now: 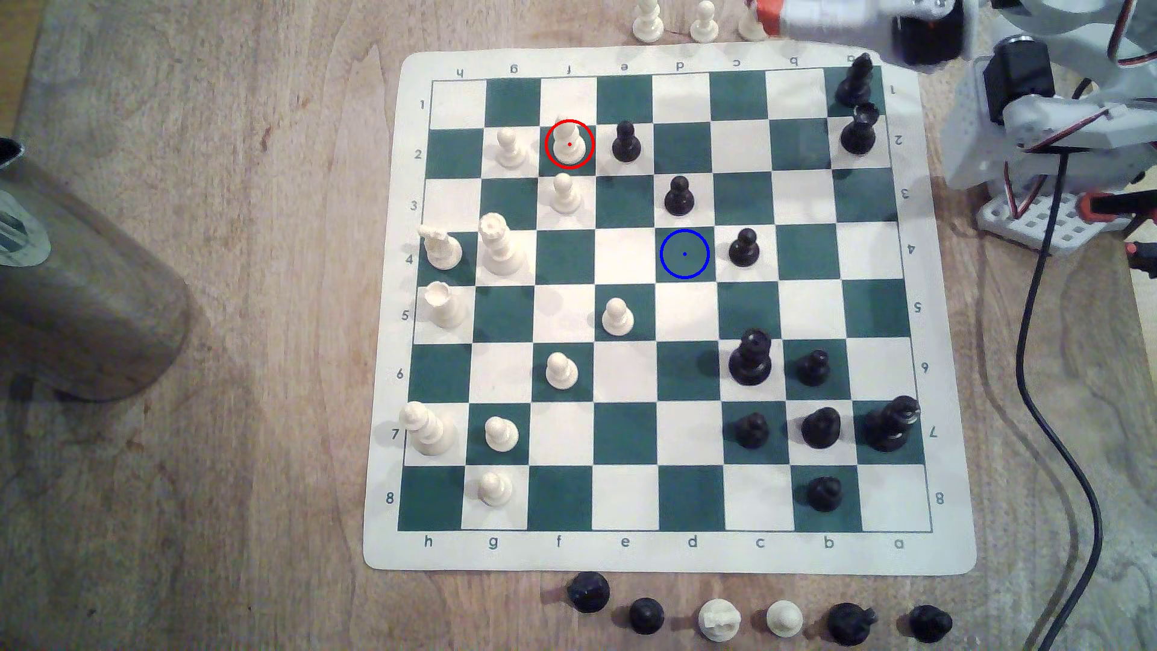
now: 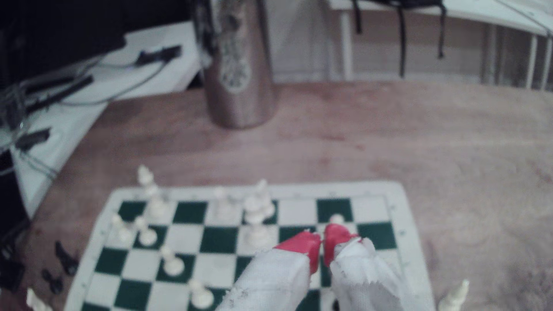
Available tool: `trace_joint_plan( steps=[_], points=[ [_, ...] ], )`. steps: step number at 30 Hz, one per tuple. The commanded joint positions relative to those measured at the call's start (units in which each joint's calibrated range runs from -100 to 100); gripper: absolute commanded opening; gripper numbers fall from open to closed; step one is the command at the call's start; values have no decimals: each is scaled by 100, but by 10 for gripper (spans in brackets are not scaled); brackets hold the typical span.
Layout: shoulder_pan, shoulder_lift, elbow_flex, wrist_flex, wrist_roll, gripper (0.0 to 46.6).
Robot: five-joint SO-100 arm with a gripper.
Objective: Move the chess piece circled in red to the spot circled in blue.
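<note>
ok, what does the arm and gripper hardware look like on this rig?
White printed arm with black servo blocks, red and white wires looping off the joints, orange accents, perforated white base. Gripper: two fingers wrapped in frayed white tape, with red tips.

The chess piece (image 1: 568,143) stands crowded: a white pawn (image 1: 510,148) is just beside it on the exterior view's left, a black pawn (image 1: 626,141) just beside on the right, and another white pawn (image 1: 565,193) on the next square below. Above it, the squares of the first row are free. The spot (image 1: 684,253) is bare, but a black pawn (image 1: 744,248) stands just beside on its right and another (image 1: 678,196) directly above. The squares to its left and below are open.
</note>
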Motion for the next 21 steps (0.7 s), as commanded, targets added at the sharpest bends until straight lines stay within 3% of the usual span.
trace_joint_plan(
  steps=[1, 5, 18, 21],
  points=[
    [-253, 1112, -436, -121, 59, 23],
    [-221, 1969, -590, -515, 29, 41],
    [-65, 6205, -4117, -375, -518, 54],
    [162, 7181, -5024, -195, -654, 79]
  ],
)
